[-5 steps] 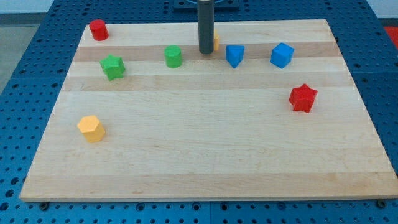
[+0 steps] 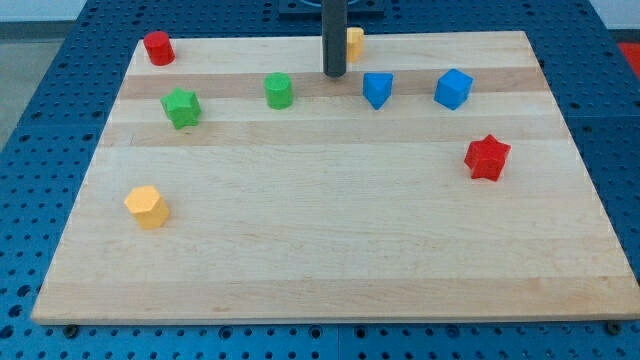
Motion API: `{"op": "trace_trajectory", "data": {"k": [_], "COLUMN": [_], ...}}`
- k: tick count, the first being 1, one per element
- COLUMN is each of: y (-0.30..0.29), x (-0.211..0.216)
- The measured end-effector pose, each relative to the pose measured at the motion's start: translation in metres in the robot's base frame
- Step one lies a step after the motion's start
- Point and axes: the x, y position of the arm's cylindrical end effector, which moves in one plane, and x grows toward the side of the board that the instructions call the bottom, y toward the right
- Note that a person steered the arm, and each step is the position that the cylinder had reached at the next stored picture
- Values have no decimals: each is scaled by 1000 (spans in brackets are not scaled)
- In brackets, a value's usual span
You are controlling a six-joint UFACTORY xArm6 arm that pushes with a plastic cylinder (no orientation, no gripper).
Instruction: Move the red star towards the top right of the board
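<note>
The red star (image 2: 487,157) lies on the wooden board (image 2: 330,230) at the view's right, about mid-height. My tip (image 2: 334,74) is near the view's top centre, far to the upper left of the red star. It stands just left of and below a yellow block (image 2: 354,42) that the rod partly hides. A blue block (image 2: 377,89) is just to the tip's lower right and a green cylinder (image 2: 279,90) to its left.
A blue cube (image 2: 453,88) sits above and left of the red star. A green star (image 2: 181,107) and a red cylinder (image 2: 158,47) are at the upper left. A yellow hexagonal block (image 2: 147,206) lies at the lower left.
My tip has moved a little toward the view's top. The yellow block beside it has shifted up and slightly right. The other blocks have not moved.
</note>
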Motion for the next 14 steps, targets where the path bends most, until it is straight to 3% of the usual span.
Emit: {"op": "trace_trajectory", "data": {"k": [5, 7, 9, 10, 11, 12, 13, 14], "y": [0, -18, -29, -62, -73, -59, -15, 50], "x": [-23, 33, 38, 84, 174, 258, 309, 285]}}
